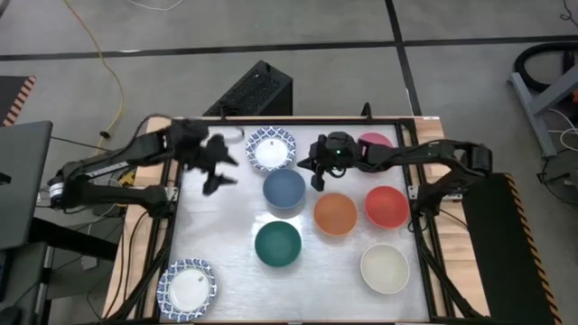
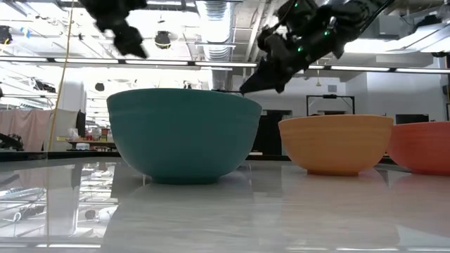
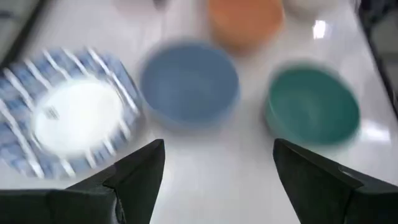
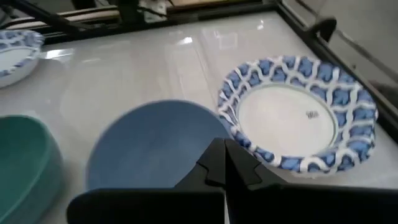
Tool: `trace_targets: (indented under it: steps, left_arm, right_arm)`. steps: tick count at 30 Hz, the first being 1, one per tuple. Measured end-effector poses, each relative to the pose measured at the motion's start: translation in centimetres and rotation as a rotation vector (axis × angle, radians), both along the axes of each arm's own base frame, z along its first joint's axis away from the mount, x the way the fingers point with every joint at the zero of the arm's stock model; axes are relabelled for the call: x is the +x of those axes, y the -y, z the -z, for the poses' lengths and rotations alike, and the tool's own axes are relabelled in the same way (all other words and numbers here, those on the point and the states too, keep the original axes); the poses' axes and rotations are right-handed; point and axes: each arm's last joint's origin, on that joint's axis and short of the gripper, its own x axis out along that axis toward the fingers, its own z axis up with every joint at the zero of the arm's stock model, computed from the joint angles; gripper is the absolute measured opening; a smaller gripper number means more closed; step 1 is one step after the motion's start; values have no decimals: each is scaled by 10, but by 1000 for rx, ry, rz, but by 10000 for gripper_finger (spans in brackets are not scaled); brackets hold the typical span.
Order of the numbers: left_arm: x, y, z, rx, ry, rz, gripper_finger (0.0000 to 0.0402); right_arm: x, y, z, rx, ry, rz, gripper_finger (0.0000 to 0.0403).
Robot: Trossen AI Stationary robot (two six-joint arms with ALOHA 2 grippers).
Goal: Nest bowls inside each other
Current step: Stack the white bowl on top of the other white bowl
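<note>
At 12 o'clock on the table (image 1: 226,271), your partly open left gripper (image 1: 217,167) hovers beside the patterned bowl (image 1: 270,149), right gripper (image 1: 318,171) pinched shut, empty, over the blue bowl (image 1: 284,188); nothing nested yet, so next descend, grasp the patterned rim.

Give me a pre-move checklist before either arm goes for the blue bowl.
1. Left gripper open and empty: ok, fingers spread with nothing between them.
2. Right gripper ready to grasp: not ok, jaws shut and empty.
3. Blue bowl empty and upright: ok.
4. Blue bowl clear of the patterned-rim bowl: cannot tell, in the right wrist view their rims look very close.
5. Room between the two grippers: ok, they hang on opposite sides of the patterned-rim bowl.
6. Dark green bowl and orange bowl still loose: ok, nothing nested in them.
</note>
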Motion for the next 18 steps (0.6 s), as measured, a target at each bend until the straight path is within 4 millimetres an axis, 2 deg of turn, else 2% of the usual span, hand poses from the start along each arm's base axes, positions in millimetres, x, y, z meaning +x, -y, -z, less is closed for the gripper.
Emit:
trace_targets:
  steps: [6, 10, 18]
  left_arm:
    - [-10, 47, 14, -160, -254, 55, 289]
    - [-19, 73, 21, -255, -417, 73, 289]
    - [-29, 111, 23, -355, -517, 57, 289]
  right_arm:
    - [-10, -7, -10, -9, -14, -18, 16]
    - [-12, -7, -9, 3, -39, -16, 17]
    - [-5, -7, 4, 13, -86, -26, 18]
